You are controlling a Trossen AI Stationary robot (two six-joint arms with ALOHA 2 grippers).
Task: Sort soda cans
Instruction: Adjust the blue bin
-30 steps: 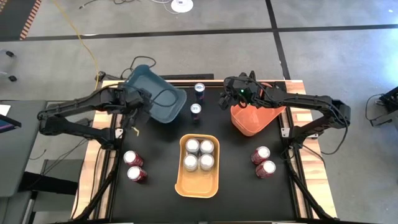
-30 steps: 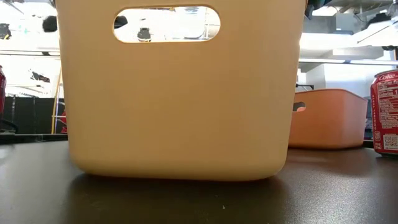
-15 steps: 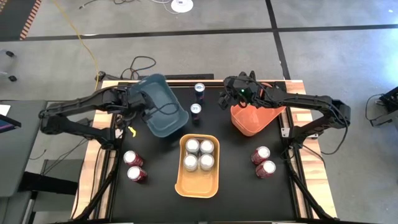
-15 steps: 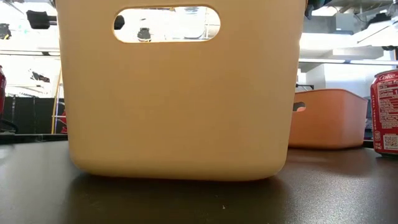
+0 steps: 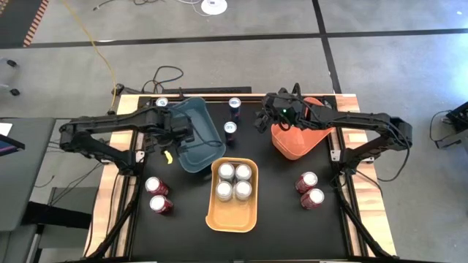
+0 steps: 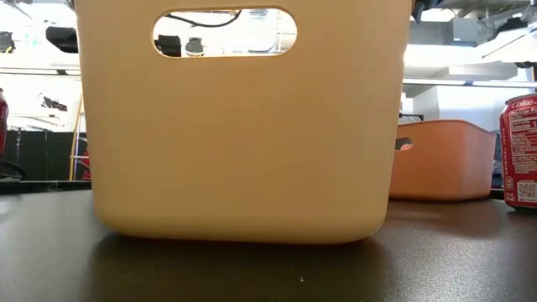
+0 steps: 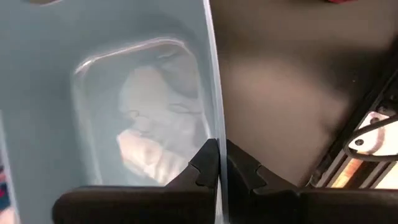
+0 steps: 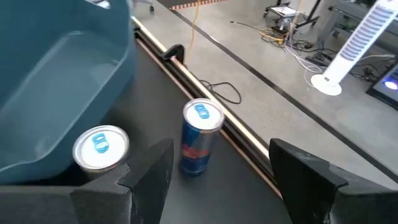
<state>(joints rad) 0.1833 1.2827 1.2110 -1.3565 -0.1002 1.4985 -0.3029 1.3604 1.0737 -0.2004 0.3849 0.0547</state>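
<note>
1. Grey concrete floor with dark seams and loose cables surrounds a black-topped bench (image 5: 278, 219), seen from straight above.
2. At about ten o'clock from the bench's middle, the left pincer (image 5: 173, 136) is clenched on the thin wall of a teal bin (image 5: 199, 135). The bin sits tilted, apparently so it can be carried toward the blue cans.
3. At about one o'clock, the right pincer (image 5: 262, 119) hovers with its jaws spread and nothing between them, just beside an orange bin (image 5: 292, 146). It looks posed to reach for the nearest blue can.
4. Two dark blue soda cans (image 5: 230, 130) with silver tops stand upright at twelve o'clock, one behind the other. They are unsorted, between the teal bin and the right pincer.
5. Four silver cans (image 5: 234, 182) stand packed two by two in a yellow-orange bin (image 5: 231, 216) at the bench's middle, so that colour looks sorted.
6. Two red cans (image 5: 157, 196) stand at eight o'clock and two more red cans (image 5: 309, 190) at four o'clock, all loose on the bench.
7. Each can is a small upright cylinder with a bright pull-tab lid.
</note>
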